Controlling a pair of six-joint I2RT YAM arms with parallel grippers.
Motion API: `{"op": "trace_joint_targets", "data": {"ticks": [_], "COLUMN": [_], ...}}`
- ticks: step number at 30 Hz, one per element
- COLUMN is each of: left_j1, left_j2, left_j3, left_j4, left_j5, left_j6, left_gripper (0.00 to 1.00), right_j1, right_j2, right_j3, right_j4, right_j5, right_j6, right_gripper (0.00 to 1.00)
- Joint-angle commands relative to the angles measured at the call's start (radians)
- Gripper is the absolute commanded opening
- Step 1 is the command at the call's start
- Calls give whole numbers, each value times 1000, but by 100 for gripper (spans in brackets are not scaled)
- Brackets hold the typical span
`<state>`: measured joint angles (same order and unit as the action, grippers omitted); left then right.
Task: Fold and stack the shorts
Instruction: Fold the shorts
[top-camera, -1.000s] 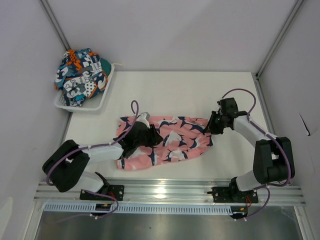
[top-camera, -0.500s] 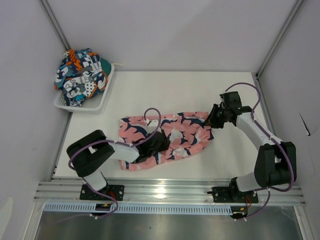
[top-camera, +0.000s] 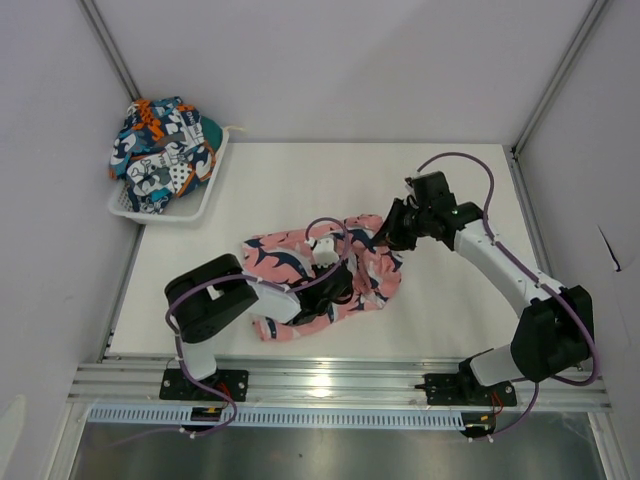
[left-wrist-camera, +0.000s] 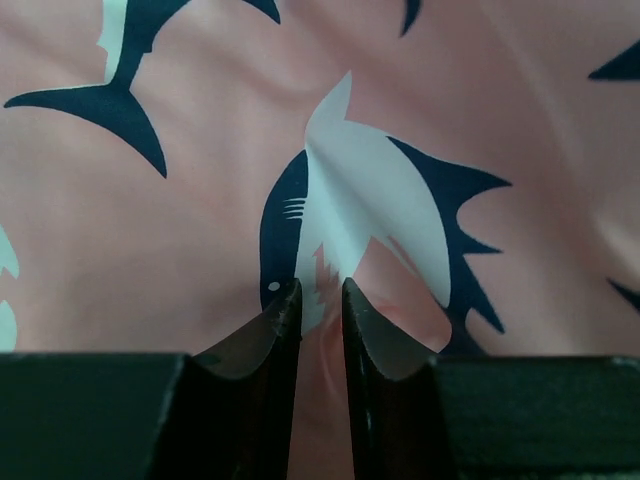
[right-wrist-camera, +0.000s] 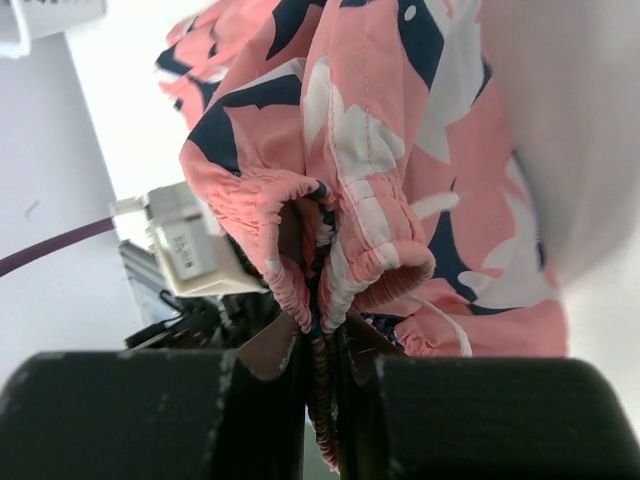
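The pink shark-print shorts (top-camera: 285, 262) lie bunched in the middle of the table. My left gripper (top-camera: 338, 286) rests on their middle. In the left wrist view its jaws (left-wrist-camera: 320, 296) stand narrow, shut on a small ridge of the pink fabric (left-wrist-camera: 200, 200). My right gripper (top-camera: 390, 233) is shut on the gathered waistband (right-wrist-camera: 330, 240) and holds that right end lifted over the rest of the shorts. A white drawstring (right-wrist-camera: 446, 316) hangs beside it. The patchwork teal, orange and navy shorts (top-camera: 163, 148) sit piled in a basket at the back left.
The white basket (top-camera: 196, 205) stands at the table's back left corner, against the left wall. White walls close in the table on three sides. A metal rail (top-camera: 340, 380) with both arm bases runs along the near edge.
My right gripper has carried the waistband end up and to the left, folding it over the shorts. My left gripper has slid right onto the shorts' middle and its jaws have narrowed on the fabric.
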<state>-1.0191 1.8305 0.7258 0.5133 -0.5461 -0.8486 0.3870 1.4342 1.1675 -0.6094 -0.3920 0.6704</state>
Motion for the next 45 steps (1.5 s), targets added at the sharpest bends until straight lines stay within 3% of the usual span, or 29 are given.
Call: {"op": "trace_joint_targets", "data": {"ticks": [1,15,22,30,38,45], "left_j1": [-3,-22,-22,-21,-59,-70], "left_j2": [46,0,-293,-556,-419,-268], "left_j3": [8,-66,-115,-235,-247,-198], "left_j4": [-24,120,-44,-113,131,222], "left_j5": [-25,-26,-43,-12,142,244], "left_j6": [-1,37,89,135,125,121], "left_gripper": [26,28,43,46,31,20], "right_j1": [48,26,-53,-102,-102,-103], "right_j2": [-43,2,55,98,104,98], "right_j3": [61,270,305,308,291,258], "right_j4": [26,-102,-173,-199,-174,-158], "right_j5": [-42,-22,-19,-33,-34,-34], "right_j6": [102,133,48,-5,14,15], "right_gripper": [0,0,0,0,0,0]}}
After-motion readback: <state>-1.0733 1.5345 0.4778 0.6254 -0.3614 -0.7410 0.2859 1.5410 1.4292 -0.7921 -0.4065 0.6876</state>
